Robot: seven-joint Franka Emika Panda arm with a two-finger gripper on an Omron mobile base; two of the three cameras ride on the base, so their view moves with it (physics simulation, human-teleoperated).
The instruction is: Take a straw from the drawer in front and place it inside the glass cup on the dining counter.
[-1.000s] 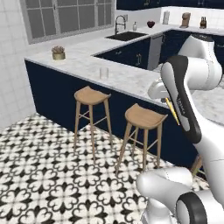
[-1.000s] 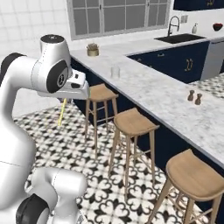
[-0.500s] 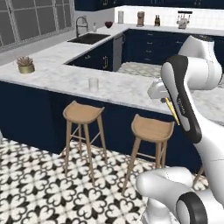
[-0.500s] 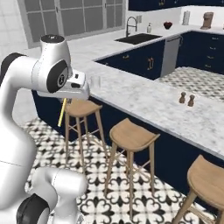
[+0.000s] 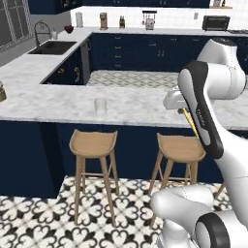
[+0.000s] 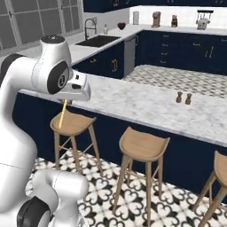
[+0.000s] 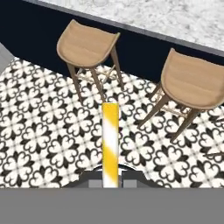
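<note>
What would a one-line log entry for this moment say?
claw: shut on straw | straw: hangs over floor by stools | glass cup: upright on dining counter, no straw in it yet

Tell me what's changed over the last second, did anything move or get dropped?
The base has turned, so both base views swung: the long marbled white-grey dining counter with its small clear glass cup now sits squarely ahead, above the light wooden stools. None of those things moved themselves. The end effector stayed shut on the thin yellow-and-white striped straw; nothing was let go.
</note>
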